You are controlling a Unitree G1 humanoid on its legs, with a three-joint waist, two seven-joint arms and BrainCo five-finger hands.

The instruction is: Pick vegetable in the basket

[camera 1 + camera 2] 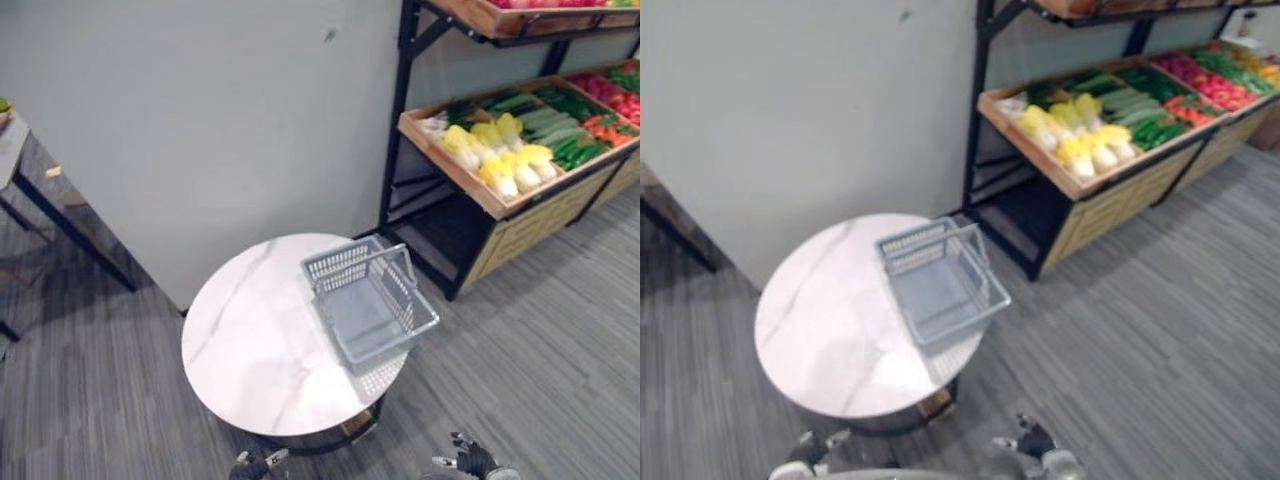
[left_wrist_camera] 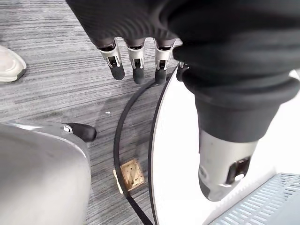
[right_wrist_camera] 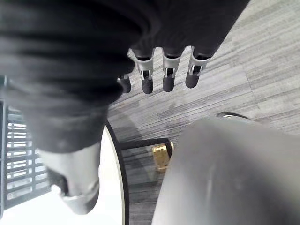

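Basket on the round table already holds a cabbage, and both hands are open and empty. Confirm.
Wrong: the left eye view shows the basket empty; the cabbages lie on the shelf. It does stand on the round table, and left hand and right hand are open and empty.

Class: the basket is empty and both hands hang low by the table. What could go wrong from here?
1. The basket juts past the table edge; a nudge could tip it off.
2. The vegetables lie on a rack apart from the table, so the open left hand and right hand may fall short without stepping closer.
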